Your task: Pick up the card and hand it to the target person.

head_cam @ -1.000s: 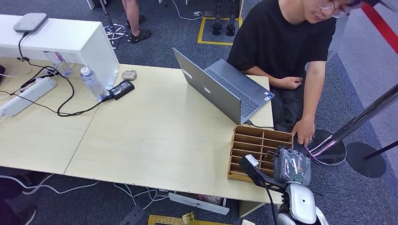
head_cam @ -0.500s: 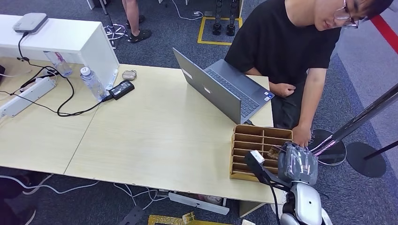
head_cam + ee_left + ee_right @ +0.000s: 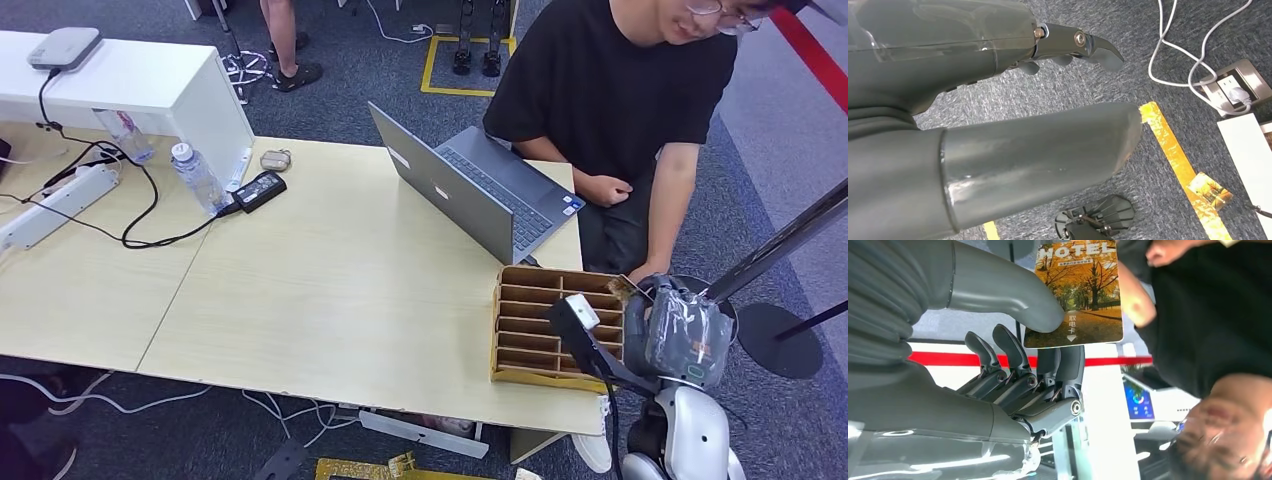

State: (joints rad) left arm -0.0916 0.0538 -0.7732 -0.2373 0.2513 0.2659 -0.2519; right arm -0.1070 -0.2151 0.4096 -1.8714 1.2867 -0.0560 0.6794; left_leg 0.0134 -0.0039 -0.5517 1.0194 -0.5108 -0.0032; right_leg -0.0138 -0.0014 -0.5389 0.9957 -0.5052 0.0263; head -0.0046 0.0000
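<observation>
While the right hand (image 3: 1013, 365) pinches the card (image 3: 1078, 290), its top is cropped; left hand (image 3: 998, 100) fingers apart.

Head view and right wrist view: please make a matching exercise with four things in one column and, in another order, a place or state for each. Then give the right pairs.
Things:
1. card
2. laptop
3. wooden organizer
4. water bottle

Places or states:
A. stands beside the white shelf
B. lies at the table's near right corner
C. pinched in the right hand
D. open, in front of the person

Pairs: 1-C, 2-D, 3-B, 4-A
</observation>
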